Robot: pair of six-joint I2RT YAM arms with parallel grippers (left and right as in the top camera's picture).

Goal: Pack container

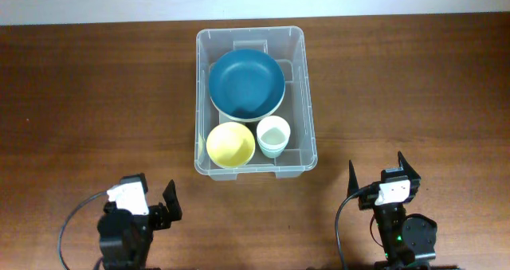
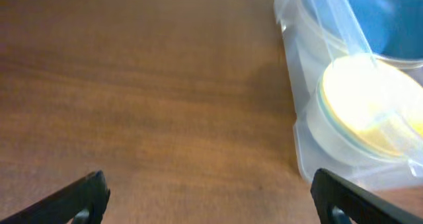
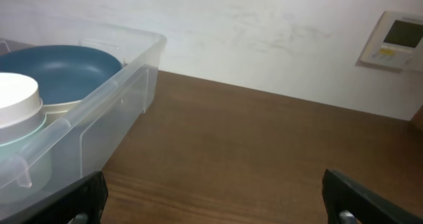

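The container (image 1: 252, 33), a clear plastic bin, stands at the middle of the wooden table. Inside it lie a large blue bowl (image 1: 247, 83), a yellow bowl (image 1: 230, 145) and a white cup (image 1: 273, 136). My left gripper (image 1: 155, 192) hovers near the front edge, left of the container, open and with nothing between its fingers. My right gripper (image 1: 379, 174) stands open and unloaded to the front right. In the left wrist view the gripper (image 2: 210, 184) faces bare wood, with the container (image 2: 297, 118) and yellow bowl (image 2: 370, 105) at right. In the right wrist view the gripper (image 3: 215, 184) has the container (image 3: 119, 92) to its left.
The brown wooden table (image 1: 80, 103) stretches bare on both sides of the bin. A white wall runs behind the table, with a small control panel (image 3: 396, 39) mounted on it at the far right.
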